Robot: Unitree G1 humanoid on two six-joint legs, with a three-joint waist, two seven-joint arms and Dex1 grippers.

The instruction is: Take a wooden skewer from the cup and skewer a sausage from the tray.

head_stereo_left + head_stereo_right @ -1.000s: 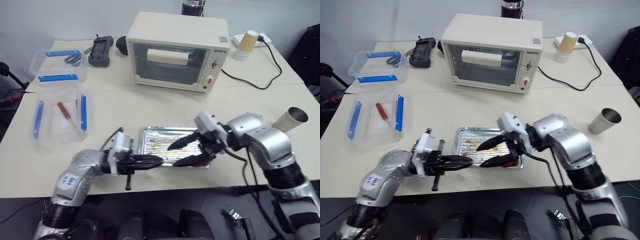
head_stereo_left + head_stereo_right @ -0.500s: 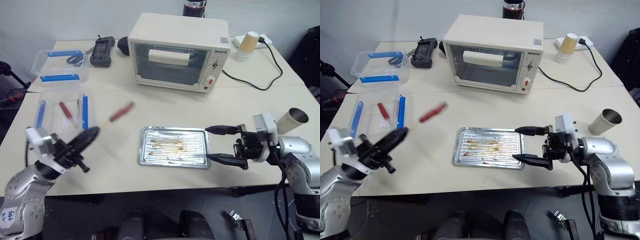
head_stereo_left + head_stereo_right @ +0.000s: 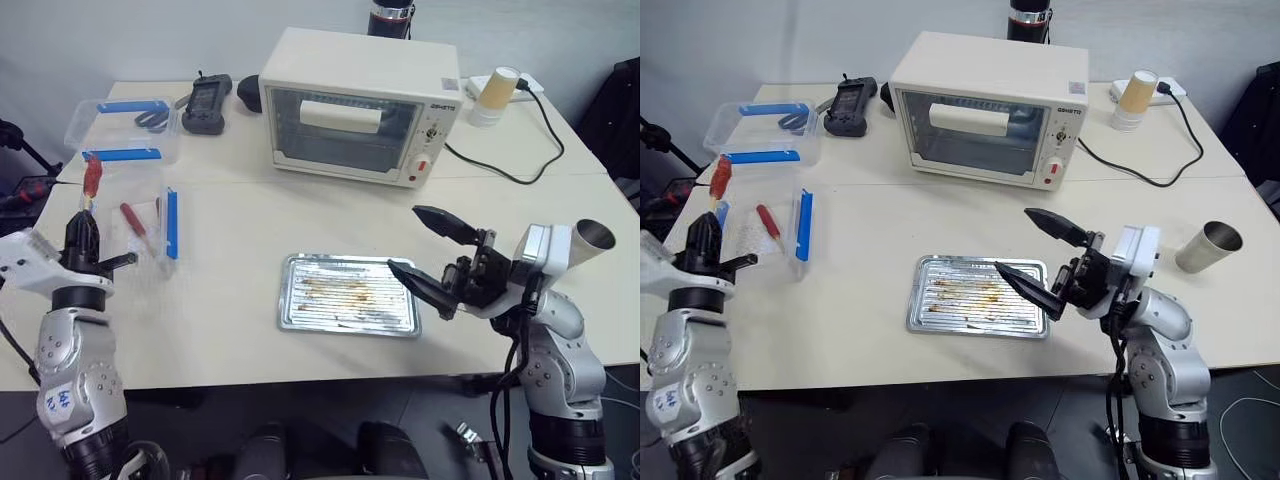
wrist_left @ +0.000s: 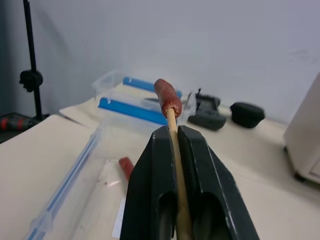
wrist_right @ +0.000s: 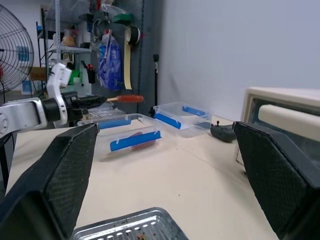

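Note:
My left gripper (image 3: 80, 232) is shut on the wooden skewer (image 4: 179, 180), held up at the far left over the table's edge. The reddish-brown sausage (image 3: 92, 175) sits impaled on the skewer's upper end, well clear of the fingers (image 4: 150, 165). The silvery tray (image 3: 350, 312) with brown streaks lies at the table's front centre and holds no sausage. To the right of the tray, my right gripper (image 3: 408, 240) hangs above the table, open wide with nothing between its fingers. The metal cup (image 3: 590, 238) stands at the right edge, behind my right arm.
A cream toaster oven (image 3: 360, 105) stands behind the tray. Two clear plastic boxes (image 3: 125, 130) with blue bars sit at the left, the nearer one holding another skewered sausage (image 3: 135, 228). At the back are a paper cup (image 3: 498, 92), a black device (image 3: 205, 100) and a black cable (image 3: 510, 165).
My left arm has swung from the tray out to the far left, carrying the skewered sausage, and tipped it upward. My right gripper let go, opened wide and drew back right of the tray.

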